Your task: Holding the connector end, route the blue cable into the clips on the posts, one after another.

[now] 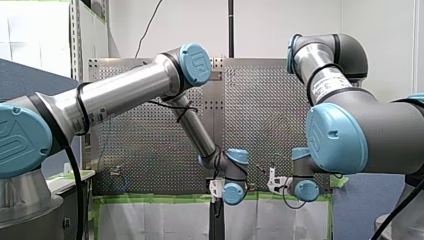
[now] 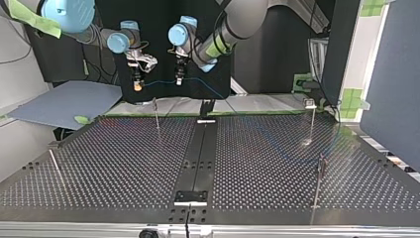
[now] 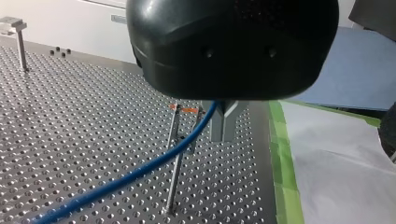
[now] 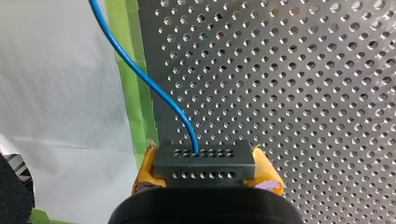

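jaws of our right gripper (image 4: pixel 205 170) clamp the black connector (image 4: pixel 205 158) between yellow pads; those of our left gripper (image 3: pixel 223 126) look closed on the blue cable (image 3: pixel 140 172), just beside a clip post (image 3: pixel 175 154). we judge uneven arm motion could snag that post or tug the connector loose.

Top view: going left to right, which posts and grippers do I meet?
thin post near the left edge → my right gripper → slim post by the back edge → my left gripper → clip-topped post at the back right.
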You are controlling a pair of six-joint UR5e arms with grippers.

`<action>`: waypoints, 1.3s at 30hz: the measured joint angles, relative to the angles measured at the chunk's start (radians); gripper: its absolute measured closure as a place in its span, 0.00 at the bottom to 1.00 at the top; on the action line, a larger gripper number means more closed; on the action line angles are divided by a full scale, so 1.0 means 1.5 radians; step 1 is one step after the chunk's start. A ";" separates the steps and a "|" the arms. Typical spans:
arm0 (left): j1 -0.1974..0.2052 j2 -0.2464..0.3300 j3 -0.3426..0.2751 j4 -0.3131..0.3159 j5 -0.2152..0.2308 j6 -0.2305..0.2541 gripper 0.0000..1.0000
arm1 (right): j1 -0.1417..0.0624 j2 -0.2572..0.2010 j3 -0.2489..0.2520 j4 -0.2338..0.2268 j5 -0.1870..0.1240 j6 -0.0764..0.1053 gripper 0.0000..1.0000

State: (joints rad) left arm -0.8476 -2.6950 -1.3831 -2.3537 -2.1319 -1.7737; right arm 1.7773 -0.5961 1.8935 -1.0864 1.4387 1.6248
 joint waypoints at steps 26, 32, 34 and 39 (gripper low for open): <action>0.017 -0.063 0.150 -0.064 0.006 -0.015 0.98 | -0.062 -0.018 -0.010 0.027 -0.114 -0.002 1.00; 0.027 -0.088 0.182 -0.085 0.013 -0.017 0.98 | -0.080 -0.018 -0.027 0.051 -0.142 -0.002 1.00; 0.028 -0.092 0.190 -0.092 0.016 -0.017 0.98 | -0.084 -0.018 -0.033 0.054 -0.150 0.000 1.00; 0.033 -0.094 0.205 -0.099 0.028 -0.024 0.98 | -0.092 -0.018 -0.048 0.064 -0.171 0.000 1.00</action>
State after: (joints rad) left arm -0.7988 -2.8362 -1.0760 -2.5023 -2.0902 -1.8093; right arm 1.6393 -0.6226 1.8219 -0.9907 1.1829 1.6243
